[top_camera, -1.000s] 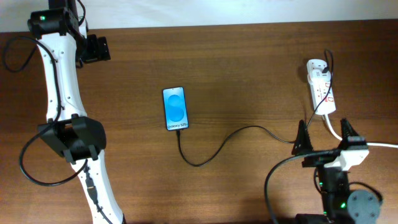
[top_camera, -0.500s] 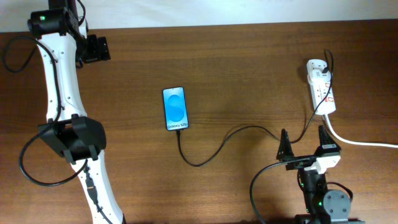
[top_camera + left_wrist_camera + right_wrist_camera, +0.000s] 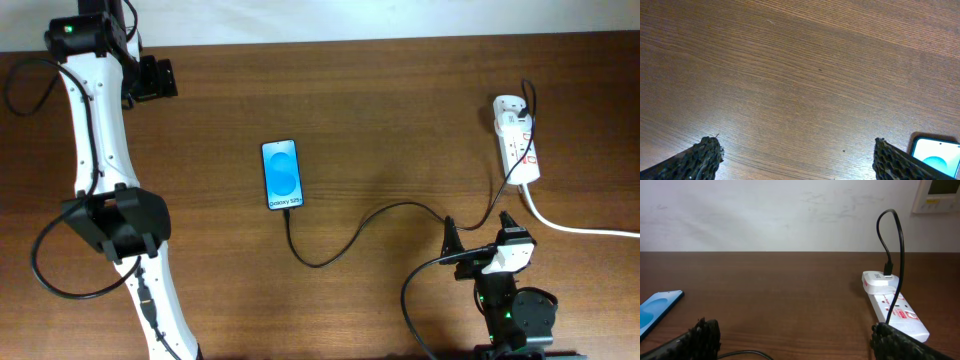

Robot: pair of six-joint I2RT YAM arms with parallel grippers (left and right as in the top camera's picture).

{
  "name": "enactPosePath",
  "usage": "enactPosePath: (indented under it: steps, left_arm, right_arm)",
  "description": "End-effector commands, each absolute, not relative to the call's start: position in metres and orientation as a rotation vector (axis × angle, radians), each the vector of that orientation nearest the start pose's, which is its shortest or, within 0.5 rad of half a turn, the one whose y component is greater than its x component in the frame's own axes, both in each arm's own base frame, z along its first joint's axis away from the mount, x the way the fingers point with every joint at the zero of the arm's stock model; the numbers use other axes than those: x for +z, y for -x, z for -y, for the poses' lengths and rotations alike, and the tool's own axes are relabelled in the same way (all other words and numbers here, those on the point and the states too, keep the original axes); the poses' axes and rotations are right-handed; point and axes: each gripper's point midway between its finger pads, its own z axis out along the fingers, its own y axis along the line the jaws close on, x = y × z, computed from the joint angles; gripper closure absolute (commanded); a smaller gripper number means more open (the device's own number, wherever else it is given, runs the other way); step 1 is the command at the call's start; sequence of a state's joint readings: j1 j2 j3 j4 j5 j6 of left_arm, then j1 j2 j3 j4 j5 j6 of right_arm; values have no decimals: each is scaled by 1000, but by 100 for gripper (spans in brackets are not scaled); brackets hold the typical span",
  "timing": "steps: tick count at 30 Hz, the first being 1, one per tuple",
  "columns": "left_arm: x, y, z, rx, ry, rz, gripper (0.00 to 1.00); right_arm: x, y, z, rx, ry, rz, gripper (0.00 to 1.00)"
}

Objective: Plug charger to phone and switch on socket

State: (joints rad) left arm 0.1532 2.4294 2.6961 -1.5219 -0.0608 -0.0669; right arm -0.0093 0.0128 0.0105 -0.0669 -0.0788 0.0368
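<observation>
The phone point(image 3: 283, 174) lies flat at the table's centre with its blue screen lit. The charger cable point(image 3: 345, 240) runs from the phone's near edge, loops across the wood and rises to the socket point(image 3: 516, 140) at the right, where it is plugged in. The cable's tip touches the phone's near edge. My right gripper point(image 3: 477, 230) is open and empty, well above the table near the cable, short of the socket. In the right wrist view the socket point(image 3: 892, 305) is ahead on the right and the phone point(image 3: 657, 311) on the left. My left gripper point(image 3: 797, 161) is open and empty over bare wood; the phone's corner point(image 3: 937, 157) shows at lower right.
The socket's thick white cord point(image 3: 585, 229) trails off the table's right edge. The left arm's white links point(image 3: 100, 150) stretch along the left side of the table. A white wall stands behind the table's far edge point(image 3: 765, 251).
My right gripper has drawn back from beside the socket's cord, moving left and toward the front edge. The left arm, phone and cable have not moved.
</observation>
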Motion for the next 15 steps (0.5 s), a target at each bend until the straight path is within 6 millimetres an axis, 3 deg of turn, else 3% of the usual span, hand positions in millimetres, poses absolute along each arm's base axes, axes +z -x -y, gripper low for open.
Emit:
enactPosePath:
  steps: [1,15]
  left_arm:
    - [183,-510,-94,121,312,-2787,0]
    - [188,-509,-93,122,310,-2775,0]
  right_arm:
    - [157,-246,-13,87,30,-1644,1]
    - [157,-246,-13,87,29,-1645,1]
